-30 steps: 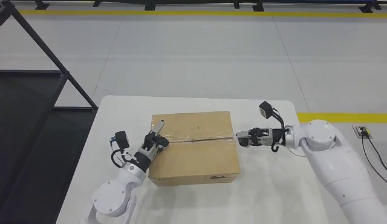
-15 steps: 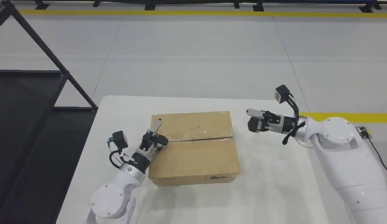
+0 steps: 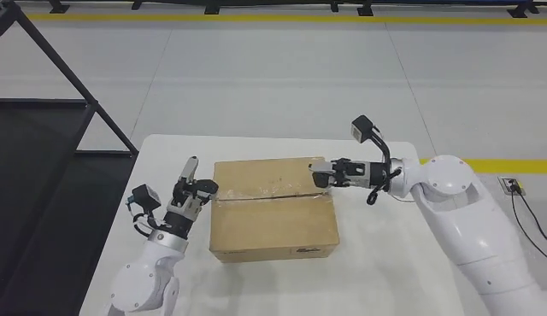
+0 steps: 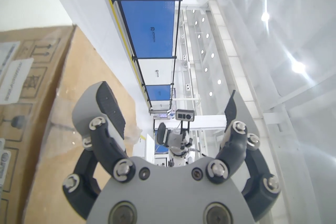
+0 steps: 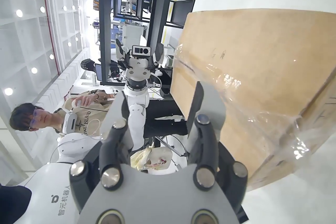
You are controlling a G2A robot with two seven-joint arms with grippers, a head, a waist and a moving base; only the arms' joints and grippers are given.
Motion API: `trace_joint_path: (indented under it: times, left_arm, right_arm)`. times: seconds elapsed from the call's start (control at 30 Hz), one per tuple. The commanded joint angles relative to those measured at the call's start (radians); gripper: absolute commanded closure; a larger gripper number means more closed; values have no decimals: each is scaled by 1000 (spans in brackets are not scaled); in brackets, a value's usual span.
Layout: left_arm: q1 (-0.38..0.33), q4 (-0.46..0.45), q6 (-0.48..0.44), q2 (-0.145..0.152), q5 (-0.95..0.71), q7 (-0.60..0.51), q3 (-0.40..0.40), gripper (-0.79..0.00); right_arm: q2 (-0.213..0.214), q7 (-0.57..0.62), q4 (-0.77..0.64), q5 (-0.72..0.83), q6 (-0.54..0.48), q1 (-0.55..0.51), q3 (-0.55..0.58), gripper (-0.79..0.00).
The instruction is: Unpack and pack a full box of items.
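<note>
A closed cardboard box (image 3: 273,207) with clear tape along its top seam sits in the middle of the white table (image 3: 385,265). My left gripper (image 3: 190,186) is open just off the box's left end, tilted upward. In the left wrist view the left gripper (image 4: 170,104) holds nothing, and the box (image 4: 39,78) lies beside one finger. My right gripper (image 3: 322,176) is open at the box's right end, over the far half of the top. In the right wrist view the right gripper (image 5: 160,104) is empty, with the taped box (image 5: 262,64) close against one finger.
A black metal frame (image 3: 51,102) stands off the table's left side. Bare tabletop lies in front of the box and to its right. The floor with a yellow line (image 3: 273,17) lies beyond the table's far edge.
My left gripper has drawn back leftward off the box's left end. My right gripper pulled away to the right, then came back over the box's right end, farther back than before.
</note>
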Motion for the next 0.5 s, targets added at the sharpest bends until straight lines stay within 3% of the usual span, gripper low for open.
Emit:
trace_joint_path:
  times: [0.0, 0.13, 0.2, 0.47]
  left_arm:
    - [15, -6, -12, 1, -23, 25, -34, -785]
    - [44, -12, -27, 2, -49, 50, -83, -785]
    - [47, -6, -34, 2, -54, 63, -99, -785]
    - [56, 7, -49, 2, -97, 77, -138, -785]
  right_arm:
    - [0, 0, 0, 0, -1, -1, 1, 0]
    - [-4, -9, -20, -1, 11, -11, -16, 0]
    - [-18, -41, -35, -15, 76, 9, -67, 0]
    - [-135, -129, 76, -81, 240, 206, -370, 0]
